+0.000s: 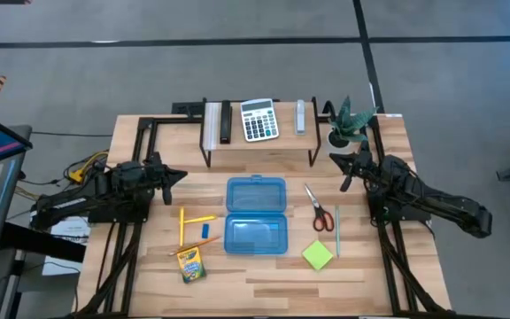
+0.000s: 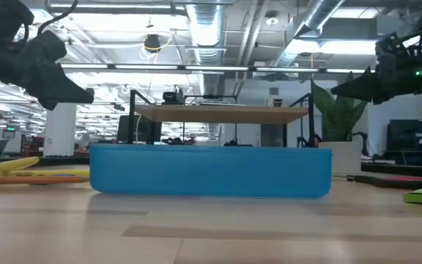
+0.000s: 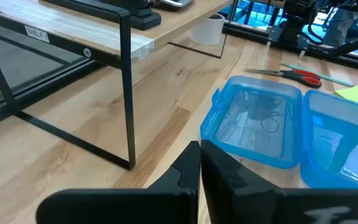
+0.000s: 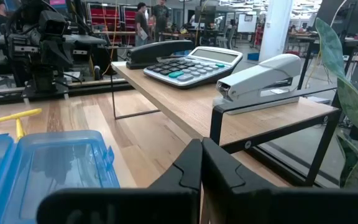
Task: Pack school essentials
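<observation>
Both arms are matte black with chunky, angular jointed links. The left gripper (image 3: 200, 163) and right gripper (image 4: 201, 160) each end in two flat, tapered black fingers. A small green light glows on one arm's wrist.

Light wooden tabletop (image 1: 264, 270) on a grey floor (image 1: 237, 71) crossed by dark lines. Beyond it, an open workshop with exposed silver ceiling ducts (image 2: 204, 26), strip lights and distant workbenches.

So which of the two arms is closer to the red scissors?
The right one. The right gripper hangs just beyond the red scissors, while the left gripper is across the open blue case from them.
</observation>
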